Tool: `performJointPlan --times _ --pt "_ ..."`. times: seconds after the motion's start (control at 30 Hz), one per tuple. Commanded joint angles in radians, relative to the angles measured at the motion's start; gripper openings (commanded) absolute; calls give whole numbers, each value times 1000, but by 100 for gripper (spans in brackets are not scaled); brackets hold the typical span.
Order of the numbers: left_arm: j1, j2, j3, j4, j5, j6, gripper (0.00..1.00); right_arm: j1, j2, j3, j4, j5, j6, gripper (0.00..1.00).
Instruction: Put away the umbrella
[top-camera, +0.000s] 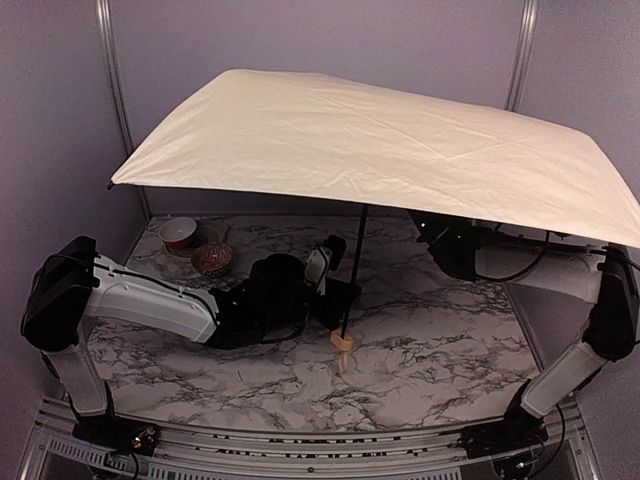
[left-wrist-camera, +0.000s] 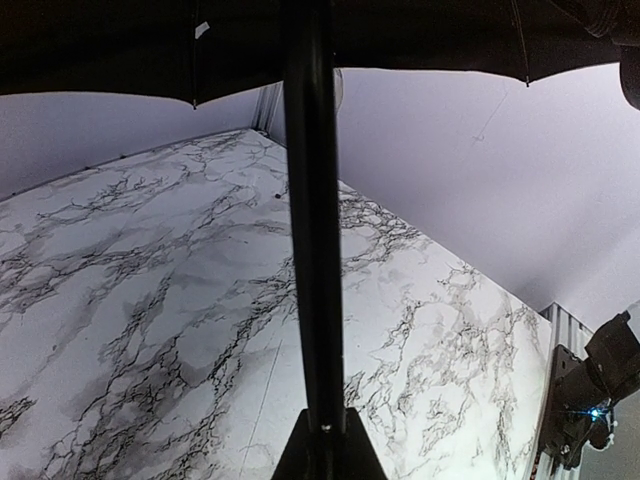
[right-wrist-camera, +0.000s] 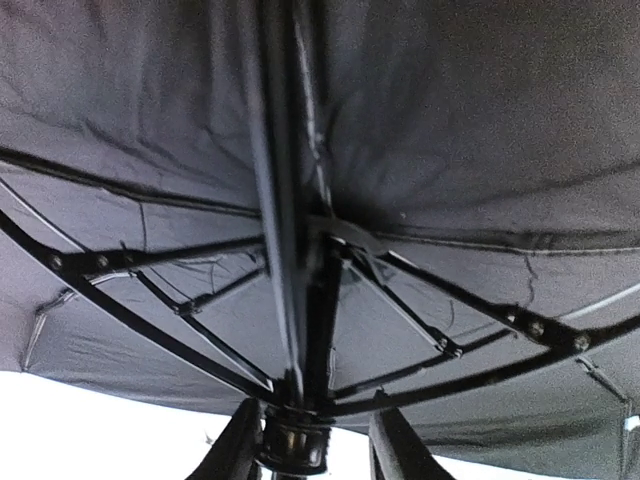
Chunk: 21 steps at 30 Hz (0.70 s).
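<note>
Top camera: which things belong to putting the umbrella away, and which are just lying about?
Job:
umbrella, open
left gripper, shut on its shaft
right gripper, fingers either side of the runner

Lying about:
pale bowl
dark patterned bowl
Both sit back left on the table.

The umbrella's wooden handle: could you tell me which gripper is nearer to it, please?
Left. The left gripper is shut on the shaft just above the handle; the right gripper is high up under the canopy, its fingers straddling the runner.
</note>
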Motion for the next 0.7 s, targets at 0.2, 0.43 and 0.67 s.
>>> performJointPlan --times 0.2,0.43,0.67 --pt "-7 -7 41 80 4 24 0 -2 4 22 58 8 -27 5" --pt "-7 -13 43 80 3 28 0 -2 4 14 39 4 -12 2" --pt "-7 -19 42 82 -2 33 0 -2 0 8 17 19 8 37"
